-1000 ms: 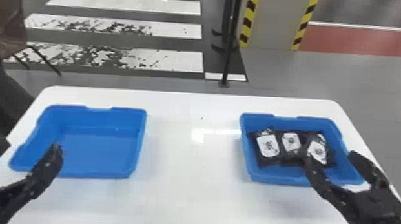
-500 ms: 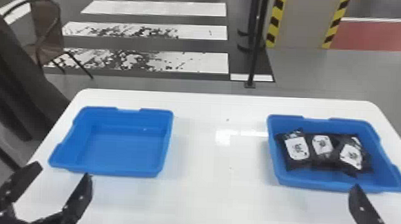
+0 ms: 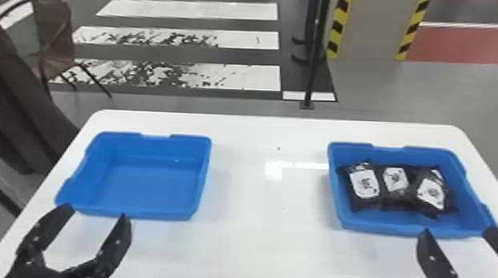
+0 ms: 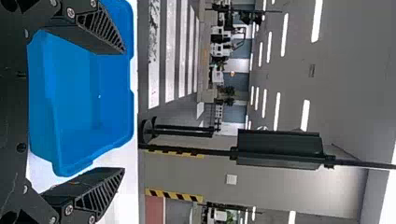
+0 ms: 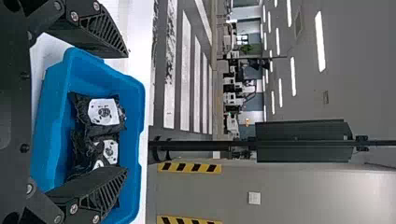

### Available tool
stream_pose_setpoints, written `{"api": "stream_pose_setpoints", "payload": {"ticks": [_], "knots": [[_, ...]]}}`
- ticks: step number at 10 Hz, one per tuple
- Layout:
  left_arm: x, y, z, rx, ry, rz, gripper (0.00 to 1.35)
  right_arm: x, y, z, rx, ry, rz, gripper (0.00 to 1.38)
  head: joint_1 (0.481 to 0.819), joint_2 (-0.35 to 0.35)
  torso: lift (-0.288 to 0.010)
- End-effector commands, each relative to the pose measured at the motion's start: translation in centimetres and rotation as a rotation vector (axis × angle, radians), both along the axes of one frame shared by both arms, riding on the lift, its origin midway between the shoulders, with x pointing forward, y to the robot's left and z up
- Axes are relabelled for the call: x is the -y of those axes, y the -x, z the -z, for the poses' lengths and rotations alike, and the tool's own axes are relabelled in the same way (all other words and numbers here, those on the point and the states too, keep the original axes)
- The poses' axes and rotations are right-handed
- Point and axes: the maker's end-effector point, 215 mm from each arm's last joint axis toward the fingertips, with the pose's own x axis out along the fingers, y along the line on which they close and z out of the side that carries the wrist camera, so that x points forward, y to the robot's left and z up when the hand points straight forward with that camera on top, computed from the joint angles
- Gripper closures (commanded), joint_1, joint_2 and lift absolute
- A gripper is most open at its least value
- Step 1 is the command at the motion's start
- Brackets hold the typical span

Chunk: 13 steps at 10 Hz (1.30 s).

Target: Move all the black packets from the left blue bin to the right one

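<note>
Your left tool (image 3: 95, 211) and right tool (image 3: 458, 231) both gape, empty; three white-labelled black plastic packets (image 3: 395, 181) lie toward the right one's ten o'clock, inside the blue rectangular bin (image 3: 376, 227).

Three black packets (image 3: 395, 182) with white labels lie bunched in the right blue bin (image 3: 392, 228). The left bin (image 3: 150, 184) sits upright — blue floor exposed.

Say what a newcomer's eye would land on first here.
Probably the bright blue bins on the white table: the left bin empty, the right bin holding black packets with white labels. Next, the open left tool and right tool, each by its bin's near side. Behind the table, white floor stripes and a yellow-and-black edged pillar.
</note>
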Motion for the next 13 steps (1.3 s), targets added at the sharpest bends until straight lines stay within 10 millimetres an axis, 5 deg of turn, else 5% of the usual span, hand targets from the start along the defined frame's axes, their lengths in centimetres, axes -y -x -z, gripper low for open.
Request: {"api": "stream_pose_setpoints", "payload": {"ticks": [1,13], "knots": [[0.15,0.12,0.76,-0.025,0.022,-0.001,0.15,-0.04,0.00,0.12,-0.002,-0.010,0.000,0.17,0.695,0.043,-0.140],[0.39,0.24,1.58,-0.052,0.047,0.003,0.15,0.09,0.05,0.67,-0.010,-0.033,0.005,0.17,0.695,0.034,-0.140]]}}
